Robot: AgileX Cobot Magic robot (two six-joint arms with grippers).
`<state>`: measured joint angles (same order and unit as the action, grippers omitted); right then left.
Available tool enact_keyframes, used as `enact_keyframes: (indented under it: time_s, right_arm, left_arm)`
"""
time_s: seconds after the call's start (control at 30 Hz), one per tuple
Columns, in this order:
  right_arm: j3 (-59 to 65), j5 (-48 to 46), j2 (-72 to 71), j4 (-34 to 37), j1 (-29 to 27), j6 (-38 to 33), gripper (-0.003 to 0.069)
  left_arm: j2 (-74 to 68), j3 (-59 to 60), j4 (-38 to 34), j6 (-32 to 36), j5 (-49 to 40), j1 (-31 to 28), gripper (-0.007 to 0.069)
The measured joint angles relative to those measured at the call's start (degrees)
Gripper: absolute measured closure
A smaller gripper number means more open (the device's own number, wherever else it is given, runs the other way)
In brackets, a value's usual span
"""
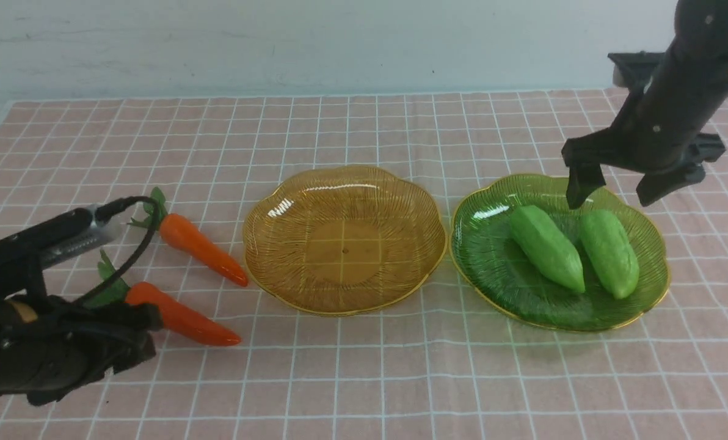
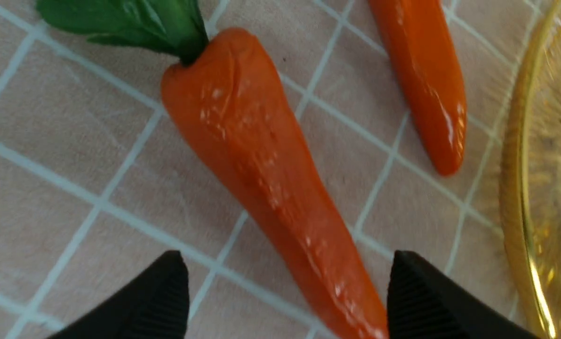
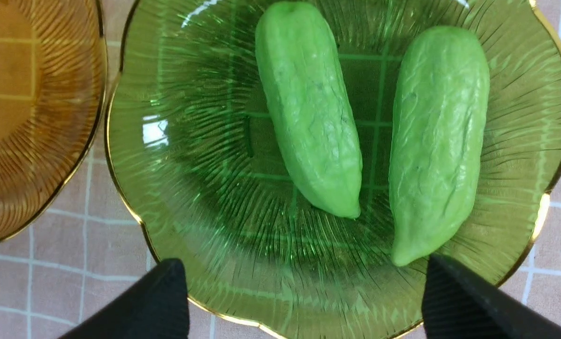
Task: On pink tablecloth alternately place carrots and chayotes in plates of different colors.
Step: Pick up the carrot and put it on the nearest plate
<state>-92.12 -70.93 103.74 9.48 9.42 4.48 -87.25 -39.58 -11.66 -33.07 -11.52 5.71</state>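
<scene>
A glossy orange toy carrot with a dark green leafy top [image 1: 184, 316] is seen on the pale pink, white-gridded tablecloth [image 1: 364, 379], beneath the widely spread fingers of the black left gripper [image 2: 287, 294], its tapered tip pointed toward the robot's right and slightly nearer the robot. Nothing is held between those fingertips, and the left arm is by far the nearer; for a pinch across the body, the jaws would likely need to be set square to that slanting axis.
</scene>
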Motion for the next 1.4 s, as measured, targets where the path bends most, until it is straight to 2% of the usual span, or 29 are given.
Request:
enact_keyframes:
  time_s: [0.13,0.27,0.33,0.43,0.5,0.7,0.83,0.93,1.07,1.2,1.3,1.4]
  right_arm:
    - [1.3,-0.15,-0.26,0.06,0.0,-0.72,0.0089]
    - [1.49,-0.15,-0.26,0.01,0.0,-0.83,0.012]
    - [1.49,-0.15,-0.26,0.01,0.0,-1.03,0.0122]
    - [1.49,-0.15,-0.26,0.01,0.0,-1.63,0.0122]
    - [1.49,-0.15,-0.26,0.01,0.0,-1.77,0.0123]
    - [1.49,-0.15,-0.26,0.01,0.0,-2.0,0.0123]
    - [1.49,-0.15,-0.26,0.07,0.0,-2.11,0.0123]
    - [1.49,-0.15,-0.26,0.18,0.0,-2.11,0.0123]
    - [1.49,-0.15,-0.26,0.18,0.0,-2.17,0.0123]
    - [1.49,-0.15,-0.26,0.19,0.0,-2.23,0.0123]
    - [1.49,-0.15,-0.26,0.19,0.0,-2.23,0.0123]
    - [1.49,-0.15,-0.26,0.24,0.0,-2.23,0.0123]
  left_arm:
    - [-7.17,-0.24,-1.42,-6.68,8.94,0.0,0.011]
    - [-11.4,-0.53,-1.7,-10.08,15.95,0.0,0.0116]
    - [-11.68,-0.6,-1.58,-10.21,16.33,0.0,0.017]
    - [-10.92,-0.6,-0.03,-9.03,13.97,0.0,0.0323]
    - [-8.08,-0.6,1.71,-6.55,8.13,0.0,0.0412]
    - [2.67,-10.29,3.16,1.97,-8.81,1.01,0.0428]
    - [-1.62,-20.8,3.16,5.93,-10.33,7.08,0.0391]
    - [-9.39,-29.17,3.16,8.61,-10.69,10.49,0.0307]
    - [-19.27,-38.84,3.16,9.66,-15.06,11.61,0.0173]
    - [-22.77,-45.5,7.64,11.14,-20.23,10.74,0.006]
    - [-22.08,-49.11,11.66,10.63,-26.68,7.54,0.0047]
    - [-22.07,-49.98,13.87,5.46,-35.42,2.1,0.0053]
